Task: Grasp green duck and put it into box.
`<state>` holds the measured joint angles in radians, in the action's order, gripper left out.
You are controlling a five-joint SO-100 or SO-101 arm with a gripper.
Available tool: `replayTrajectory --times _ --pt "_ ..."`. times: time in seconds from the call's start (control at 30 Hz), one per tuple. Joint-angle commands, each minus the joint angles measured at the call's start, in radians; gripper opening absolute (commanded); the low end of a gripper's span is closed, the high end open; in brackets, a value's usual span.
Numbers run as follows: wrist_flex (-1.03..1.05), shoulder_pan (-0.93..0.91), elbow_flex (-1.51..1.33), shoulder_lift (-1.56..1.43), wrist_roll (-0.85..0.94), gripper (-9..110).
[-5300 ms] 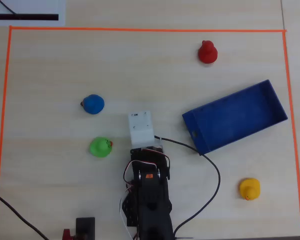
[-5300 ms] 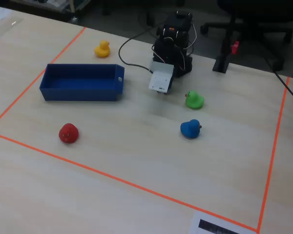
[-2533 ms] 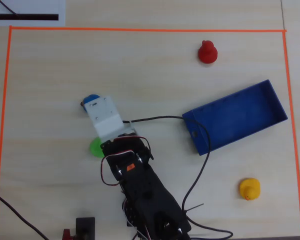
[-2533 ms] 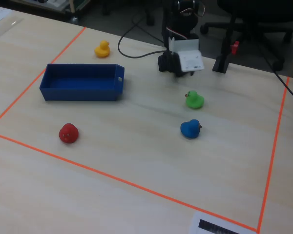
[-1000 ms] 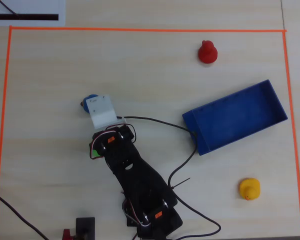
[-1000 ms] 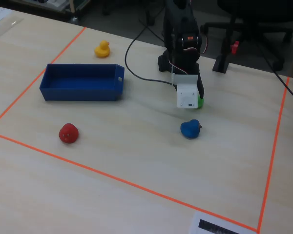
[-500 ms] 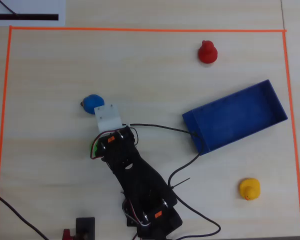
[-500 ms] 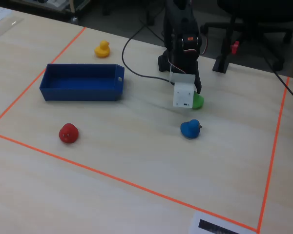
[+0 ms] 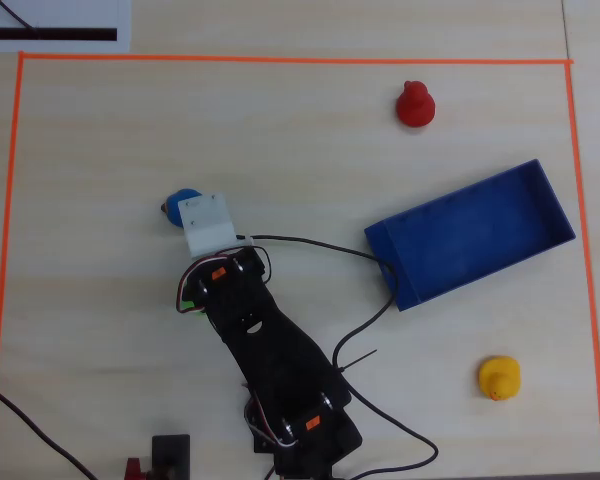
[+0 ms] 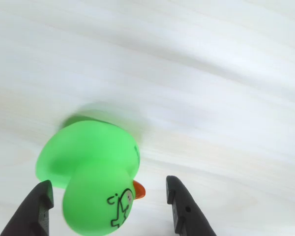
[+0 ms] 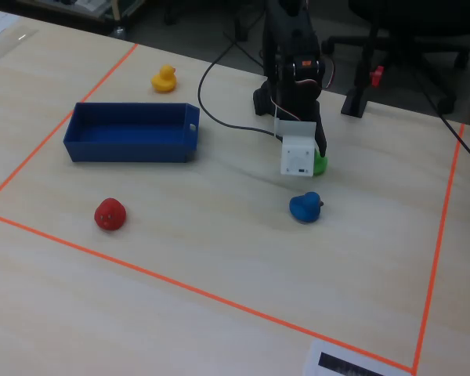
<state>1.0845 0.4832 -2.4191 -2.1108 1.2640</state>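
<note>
I've got the gripper (image 10: pixel 108 206) down over the green duck (image 10: pixel 91 172): in the wrist view the 2 dark fingers (image 10: pixel 184 209) stand either side of its head, orange beak pointing toward the right one. There's a gap on the right side, and the left finger looks just beside the body; I can't see contact, so I read the jaws as spread, not clamped yet.

In the fixed view only a sliver of the green duck (image 11: pixel 321 164) shows behind the white camera block (image 11: pixel 298 157), sitting on the table (image 11: pixel 219 251). The overhead view hides it under the arm.

The box (image 9: pixel 480 235) is well apart from the gripper, off to the right in the overhead view, and it holds nothing.

Distractors:
- blue duck (image 9: pixel 180 205), just beside the white block in the overhead view
- red duck (image 9: pixel 416 105), near the top tape line
- yellow duck (image 9: pixel 499 377), below the box

My call on progress: approach done, grasp not closed. Left to do: squeeze, lift, carry across to the box, release. Head is round, so it may slip out on closing.
</note>
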Motion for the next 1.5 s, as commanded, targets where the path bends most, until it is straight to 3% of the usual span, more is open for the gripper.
replayTrajectory --times 0.0,0.2,0.4,0.87,1.1,1.47 --pt "-0.011 0.003 0.026 0.003 0.008 31" --pt "0.054 0.009 0.02 0.009 0.005 25" --pt "0.04 0.008 0.02 0.021 -0.002 6" --pt "0.015 -0.046 0.026 0.02 0.049 0" --pt "-0.091 -0.164 0.104 -0.115 0.049 0" --pt "0.213 -0.52 0.62 -0.043 0.055 0"
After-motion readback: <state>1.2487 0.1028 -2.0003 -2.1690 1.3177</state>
